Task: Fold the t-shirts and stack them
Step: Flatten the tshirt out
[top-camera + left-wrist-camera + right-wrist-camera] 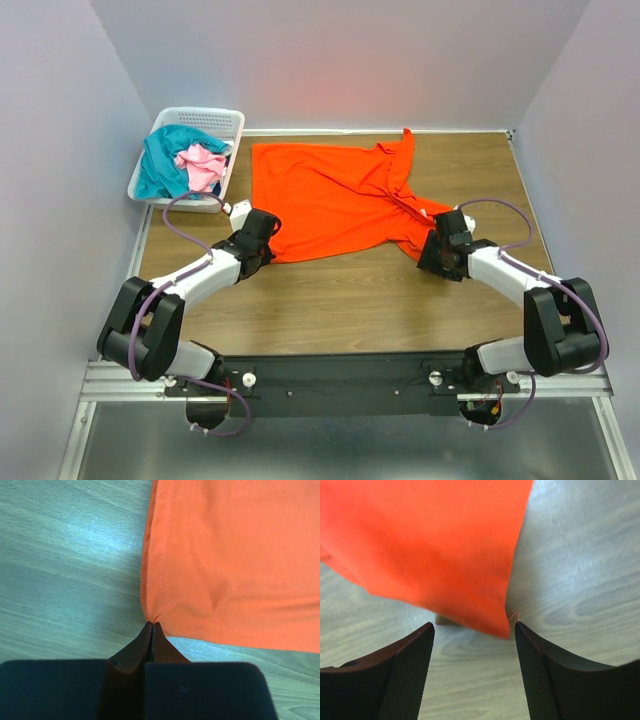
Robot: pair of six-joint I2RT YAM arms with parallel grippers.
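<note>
Our left tool (151,626) was clamped on a hem corner of the orange t-shirt (230,555) while our right tool (475,630) gaped empty around another corner, presumably to fold it.

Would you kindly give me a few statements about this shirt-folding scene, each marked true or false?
1. The left gripper is shut on a corner of the orange t-shirt. True.
2. The right gripper is clamped on the cloth. False: its jaws stand open, with a tip of the orange t-shirt between them.
3. The teal t-shirt and the pink t-shirt lie in the white basket. True.
4. The orange t-shirt is folded into a neat stack. False: it lies spread on the table, bunched along its right side.
5. The white basket stands at the far right corner. False: it stands at the far left.
</note>
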